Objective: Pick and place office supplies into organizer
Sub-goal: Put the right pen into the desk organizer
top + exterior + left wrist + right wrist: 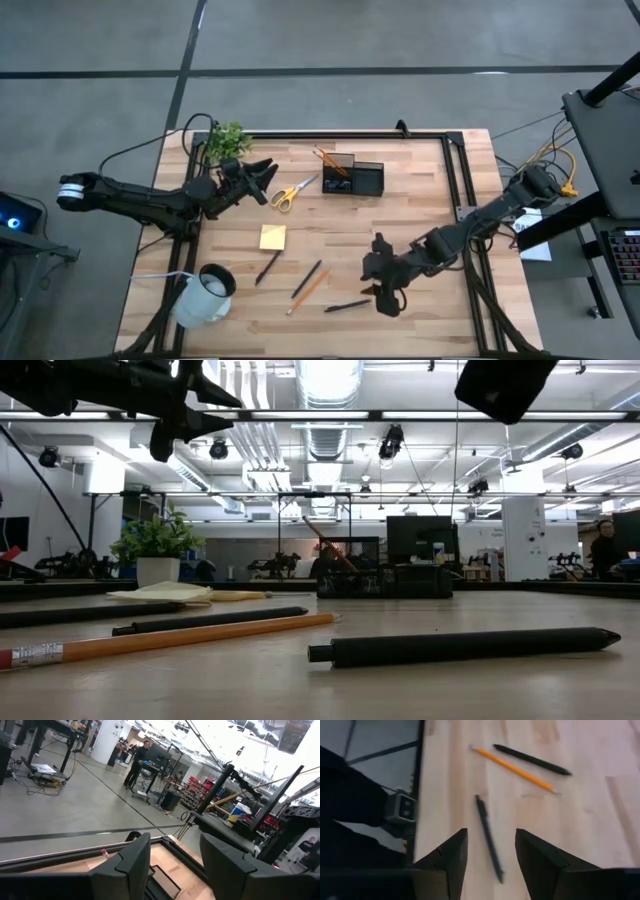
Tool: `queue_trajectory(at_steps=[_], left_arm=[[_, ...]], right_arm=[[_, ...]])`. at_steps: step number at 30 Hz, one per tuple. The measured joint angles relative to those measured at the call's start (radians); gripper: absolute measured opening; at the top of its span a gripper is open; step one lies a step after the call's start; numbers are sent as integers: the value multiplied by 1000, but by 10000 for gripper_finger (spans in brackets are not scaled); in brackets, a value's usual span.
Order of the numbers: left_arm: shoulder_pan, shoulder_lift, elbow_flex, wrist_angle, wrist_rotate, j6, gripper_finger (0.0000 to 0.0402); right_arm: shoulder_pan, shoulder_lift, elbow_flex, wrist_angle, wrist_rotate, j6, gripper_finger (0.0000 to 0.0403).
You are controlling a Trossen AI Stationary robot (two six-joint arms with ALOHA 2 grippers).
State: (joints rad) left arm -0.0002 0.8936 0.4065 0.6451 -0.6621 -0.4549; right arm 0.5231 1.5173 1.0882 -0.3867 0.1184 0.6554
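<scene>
The black organizer [352,177] stands at the far middle of the table and holds an orange pencil [328,160]. Yellow-handled scissors [293,192] lie left of it, and the yellow sticky pad [272,236] lies nearer. Two dark pens [267,267] [306,277], an orange pencil [311,290] and a third dark pen [347,305] lie flat near the front. My left gripper [265,182] hangs open above the table, just left of the scissors. My right gripper [491,834] is open above the third pen [487,837], which lies ahead between its fingers.
A white mug [205,293] lies at the near left corner. A small green plant [228,140] stands at the far left corner. A black frame rail [330,134] runs along the far edge, and another [460,190] runs down the right side. Bare wood shows right of the organizer.
</scene>
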Motion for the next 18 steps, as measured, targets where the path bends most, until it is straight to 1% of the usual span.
queue_trajectory(at_steps=[2,6,9,12,16,18], left_arm=[[0,0,0,-1,0,0,157],[0,0,0,0,0,-1,157],[0,1,0,0,0,-1,157],[0,1,0,1,0,-3,157],[0,0,0,1,0,-4,157],[0,0,0,0,0,-4,157]], right_arm=[[9,7,1,38,1,-8,160],[26,52,53,37,9,-54,172],[33,104,112,-9,9,-89,182],[36,162,184,-112,6,-123,186],[36,238,284,-247,4,-158,184],[36,274,325,-259,4,-163,180]])
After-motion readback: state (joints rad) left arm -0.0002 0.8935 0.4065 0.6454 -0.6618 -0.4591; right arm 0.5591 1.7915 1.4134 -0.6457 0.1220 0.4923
